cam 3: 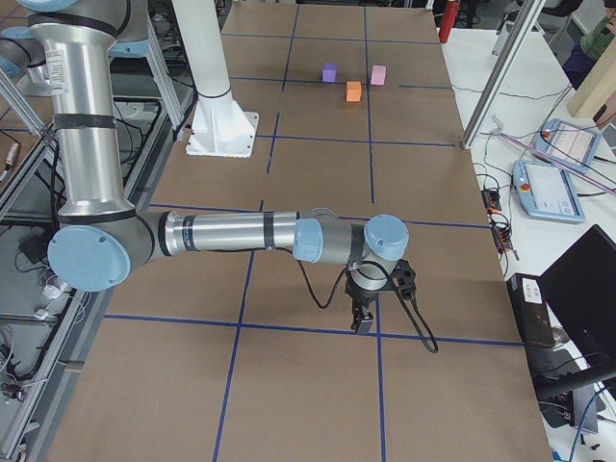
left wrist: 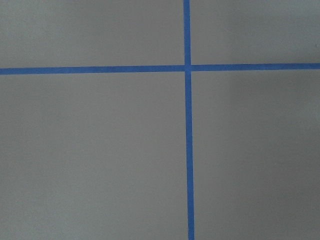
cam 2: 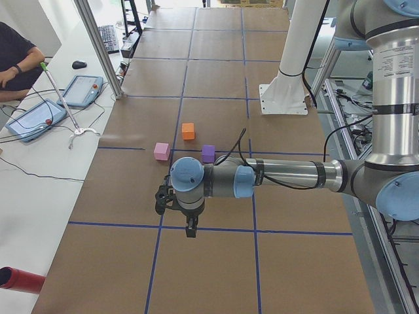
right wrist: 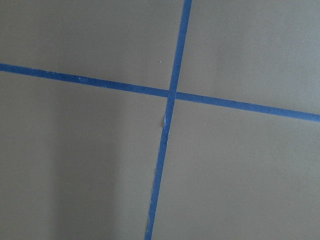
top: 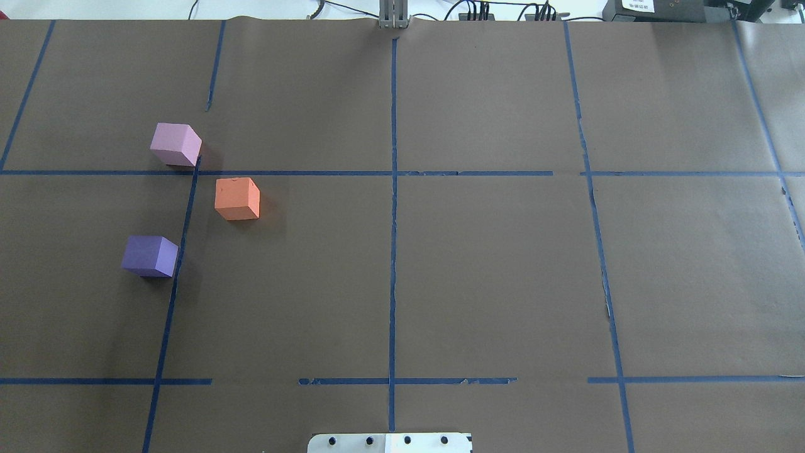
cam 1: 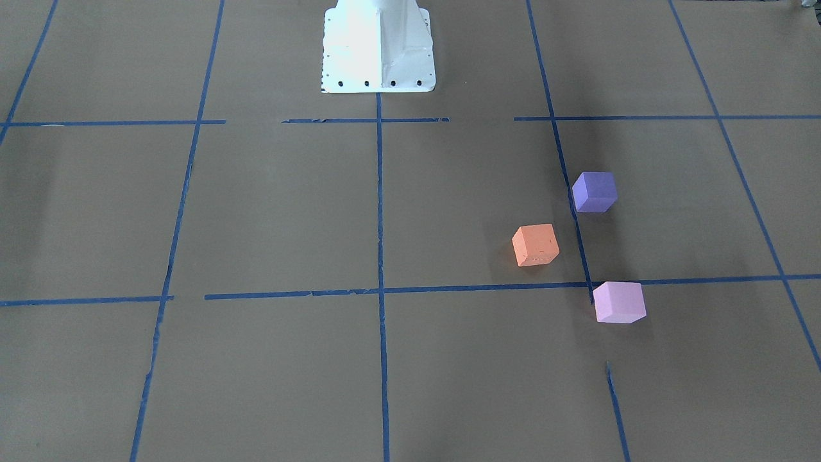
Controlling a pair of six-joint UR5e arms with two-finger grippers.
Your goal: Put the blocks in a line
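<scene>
Three blocks sit apart on the brown table, on my left side. The orange block is in the middle, the dark purple block is nearer my base, and the pale pink block is farther out. They form a loose triangle. My left gripper shows only in the exterior left view, hanging over the table's left end, away from the blocks; I cannot tell whether it is open or shut. My right gripper shows only in the exterior right view, over the far right end; its state is likewise unclear.
Blue tape lines divide the brown paper into a grid. The white robot base plate stands at the table's middle edge. Both wrist views show only paper and tape crossings. Tablets and an operator sit beyond the far edge.
</scene>
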